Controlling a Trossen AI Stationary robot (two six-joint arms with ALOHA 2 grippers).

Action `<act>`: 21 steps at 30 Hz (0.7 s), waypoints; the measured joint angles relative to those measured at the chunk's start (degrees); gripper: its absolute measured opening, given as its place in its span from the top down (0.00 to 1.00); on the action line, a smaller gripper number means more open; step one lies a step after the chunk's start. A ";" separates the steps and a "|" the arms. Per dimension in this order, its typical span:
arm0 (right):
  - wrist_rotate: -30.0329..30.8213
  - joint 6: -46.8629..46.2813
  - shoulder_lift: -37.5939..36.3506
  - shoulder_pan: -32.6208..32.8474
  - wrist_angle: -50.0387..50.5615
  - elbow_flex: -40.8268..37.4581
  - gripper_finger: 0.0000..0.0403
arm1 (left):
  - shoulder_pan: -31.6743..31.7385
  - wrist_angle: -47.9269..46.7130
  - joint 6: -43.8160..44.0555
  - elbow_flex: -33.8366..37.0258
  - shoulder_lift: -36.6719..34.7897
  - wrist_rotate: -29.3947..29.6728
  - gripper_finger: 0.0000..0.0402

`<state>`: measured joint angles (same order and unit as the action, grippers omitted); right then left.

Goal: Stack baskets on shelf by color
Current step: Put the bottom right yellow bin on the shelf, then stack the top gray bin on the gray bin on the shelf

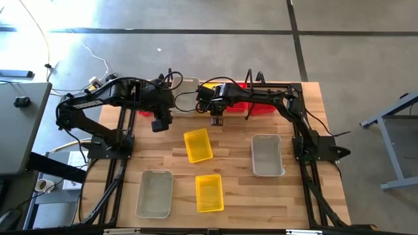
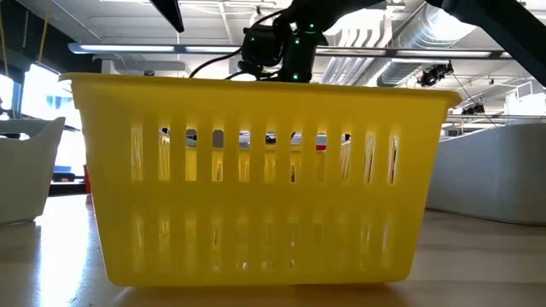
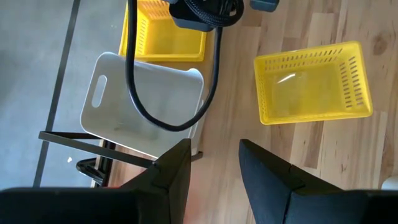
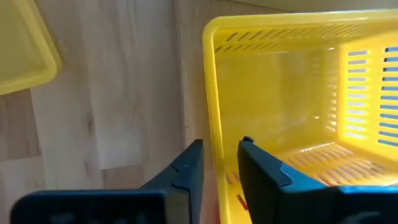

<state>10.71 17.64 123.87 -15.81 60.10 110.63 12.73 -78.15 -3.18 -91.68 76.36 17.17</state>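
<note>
Release is the step to get right. Your right gripper (image 4: 217, 155) sits at the low black wire shelf (image 1: 251, 79) along the far edge of the wooden table (image 1: 261, 202). Its fingers are a narrow gap apart and straddle the rim of a yellow slotted plastic basket (image 4: 280, 93), one finger inside the wall and one outside. That basket appears to sit on the shelf between a translucent grey-white basket (image 3: 143, 106) and the red baskets (image 1: 258, 106).

- Spread the fingers wider before you move, since the gap around the wall looks tight.
- Lift straight up, because any sideways drift would likely catch the rim and drag or tip the basket off its spot.
- Once clear of the rim, go for the nearer yellow basket (image 1: 198, 145). It lies skewed on the table just in front of the shelf, so turn the wrist to match one of its walls.
- Nest it squarely into the one you just placed.

Your left gripper (image 3: 214, 149) hovers beside the shelf's grey-white end, with its fingers apart and nothing between them. Keep it out of the right arm's path.
</note>
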 joint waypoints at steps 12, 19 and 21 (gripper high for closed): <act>-2.43 -6.72 -1.02 0.09 4.38 5.01 0.76 | 0.00 -0.02 -0.02 0.00 0.00 -0.02 0.69; -2.67 -12.36 -1.36 0.68 11.74 9.91 0.76 | 0.00 -0.04 -0.02 0.00 -0.24 -0.04 0.69; -2.32 -13.56 -1.92 1.20 12.03 10.21 0.76 | -0.04 -0.05 -0.01 0.00 -0.53 -0.05 0.69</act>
<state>8.40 4.09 121.96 -14.62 72.13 120.84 12.69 -78.20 -3.19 -91.68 75.82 17.12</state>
